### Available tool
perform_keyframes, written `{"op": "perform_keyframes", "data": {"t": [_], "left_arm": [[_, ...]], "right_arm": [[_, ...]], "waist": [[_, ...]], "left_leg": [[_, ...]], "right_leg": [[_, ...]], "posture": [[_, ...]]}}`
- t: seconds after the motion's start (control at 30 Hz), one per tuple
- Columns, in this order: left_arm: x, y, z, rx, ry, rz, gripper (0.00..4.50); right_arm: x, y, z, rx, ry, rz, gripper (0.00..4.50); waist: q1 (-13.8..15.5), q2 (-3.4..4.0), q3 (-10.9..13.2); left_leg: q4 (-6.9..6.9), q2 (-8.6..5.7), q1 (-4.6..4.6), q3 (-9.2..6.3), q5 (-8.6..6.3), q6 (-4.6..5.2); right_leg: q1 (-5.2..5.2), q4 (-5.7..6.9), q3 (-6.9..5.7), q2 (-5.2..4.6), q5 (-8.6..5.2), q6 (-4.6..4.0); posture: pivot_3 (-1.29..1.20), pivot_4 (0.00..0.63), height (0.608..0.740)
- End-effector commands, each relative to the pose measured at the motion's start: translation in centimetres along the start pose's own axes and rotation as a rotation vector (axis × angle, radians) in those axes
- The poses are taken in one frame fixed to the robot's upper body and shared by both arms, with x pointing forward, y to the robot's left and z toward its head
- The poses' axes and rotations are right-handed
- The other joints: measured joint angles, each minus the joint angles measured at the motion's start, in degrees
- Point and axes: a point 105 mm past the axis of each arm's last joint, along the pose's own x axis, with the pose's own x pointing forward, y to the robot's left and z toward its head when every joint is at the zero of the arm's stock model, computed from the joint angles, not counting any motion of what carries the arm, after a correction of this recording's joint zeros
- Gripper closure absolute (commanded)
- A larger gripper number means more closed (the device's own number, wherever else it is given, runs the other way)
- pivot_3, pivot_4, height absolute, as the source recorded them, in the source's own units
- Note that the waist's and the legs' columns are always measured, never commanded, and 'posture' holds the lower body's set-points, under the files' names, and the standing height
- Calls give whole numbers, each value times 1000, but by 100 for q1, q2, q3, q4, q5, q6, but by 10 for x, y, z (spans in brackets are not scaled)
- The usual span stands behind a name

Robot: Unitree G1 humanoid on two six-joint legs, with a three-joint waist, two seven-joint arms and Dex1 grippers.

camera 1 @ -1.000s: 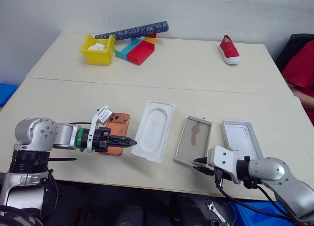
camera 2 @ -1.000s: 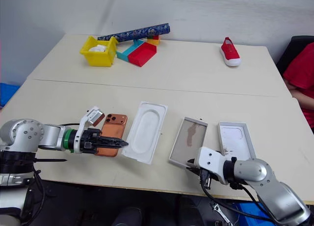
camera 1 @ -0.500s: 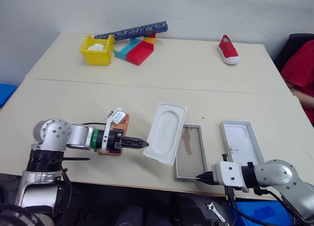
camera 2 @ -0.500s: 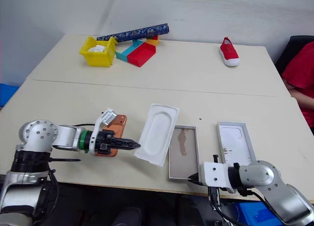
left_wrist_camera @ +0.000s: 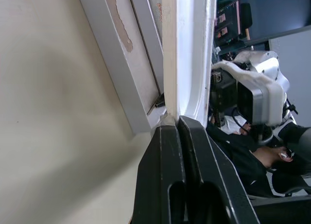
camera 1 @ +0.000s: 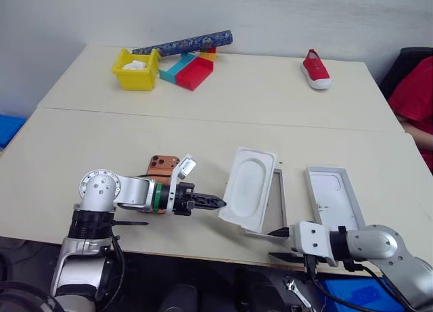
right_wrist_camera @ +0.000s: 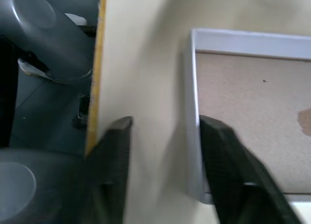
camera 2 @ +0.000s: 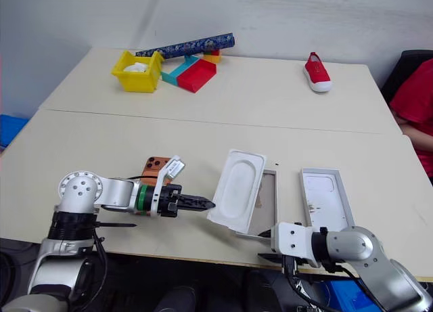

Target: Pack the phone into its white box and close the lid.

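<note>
The orange phone [camera 1: 162, 164] lies on the table, partly hidden behind my left arm. My left gripper [camera 1: 220, 204] is shut, and its tips hold the near left edge of the white moulded insert [camera 1: 249, 188]. The insert lies tilted over the white box [camera 1: 278, 198], which shows as a narrow strip on its right. In the left wrist view the shut fingertips [left_wrist_camera: 171, 129] meet the insert [left_wrist_camera: 192, 49] above the box [left_wrist_camera: 109, 63]. The lid [camera 1: 329, 193] lies inside up to the right. My right gripper [camera 1: 277, 244] is open just off the box's near corner [right_wrist_camera: 193, 112].
At the back of the far table stand a yellow bin [camera 1: 135, 68], red and teal trays [camera 1: 191, 71] and a patterned roll [camera 1: 186, 42]. A red shoe [camera 1: 316, 68] lies at the back right. A person in red [camera 1: 416, 95] sits at the right edge. The table's front edge [right_wrist_camera: 95, 88] is close to my right gripper.
My left gripper has swept right, carrying the insert over the box. The right gripper, at the box's near corner before, turned the box straight, then opened and drew back a little.
</note>
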Motion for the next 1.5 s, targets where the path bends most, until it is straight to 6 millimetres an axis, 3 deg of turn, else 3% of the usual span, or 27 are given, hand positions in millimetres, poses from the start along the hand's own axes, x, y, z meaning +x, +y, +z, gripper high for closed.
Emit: {"op": "perform_keyframes", "data": {"t": [0.03, 0.13, 0.27, 0.4, 0.9, 1.0, 1.33, 1.5], "left_arm": [[11, -6, 4, 13, -2, -2, 4500], [25, 5, 4, -26, -16, 65, 4500], [39, -1, 0, -63, -26, 25, 4500], [52, -2, -7, -108, -32, 43, 4500], [59, -7, -13, -161, 73, 24, 4500], [59, -8, -13, -150, 91, 30, 3836], [46, -29, -5, -75, 125, -88, 789], [29, -44, 9, 121, 94, -107, 789]], "right_arm": [[-26, -2, 28, 12, -63, -47, 1098], [-52, 1, 47, 109, -135, -100, 44], [-82, 5, 63, 204, -165, -166, 44], [-99, 12, 63, 277, -138, -212, 44], [-89, 4, 56, 286, -123, -285, 44], [-86, 4, 56, 286, -129, -289, 0], [-81, 3, 54, 288, -141, -303, 0], [-78, -3, 57, 285, -163, -306, 0]], "waist": [[11, 0, 0], [52, -3, -1], [91, -7, -2], [146, -9, -3], [160, -11, -1], [159, -12, 0], [149, -12, 0], [123, -11, 2]], "left_leg": [[0, 0, -1, -1, 0, 0], [1, 0, 1, -3, -1, 1], [-1, 4, 1, -3, -2, -2], [-1, 5, 2, -3, -4, -1], [-2, 2, 0, -1, -2, -8], [-2, 2, 1, -1, -2, -8], [-4, 2, -1, -1, -2, -9], [-5, 2, -1, -1, -2, -9]], "right_leg": [[0, -1, -1, 0, 0, 0], [5, -4, -1, 0, 1, 2], [5, -5, 1, 4, 1, 2], [8, -5, 3, 2, 1, 2], [6, -9, 2, 2, 1, 2], [7, -12, 2, 2, 1, 2], [6, -14, 1, 2, 0, 2], [6, -16, -1, 4, -1, 0]], "posture": [[0, 150, 740], [0, 150, 740], [0, 150, 740], [0, 150, 740], [0, 150, 740], [0, 150, 740], [0, 150, 740], [0, 150, 740]]}}
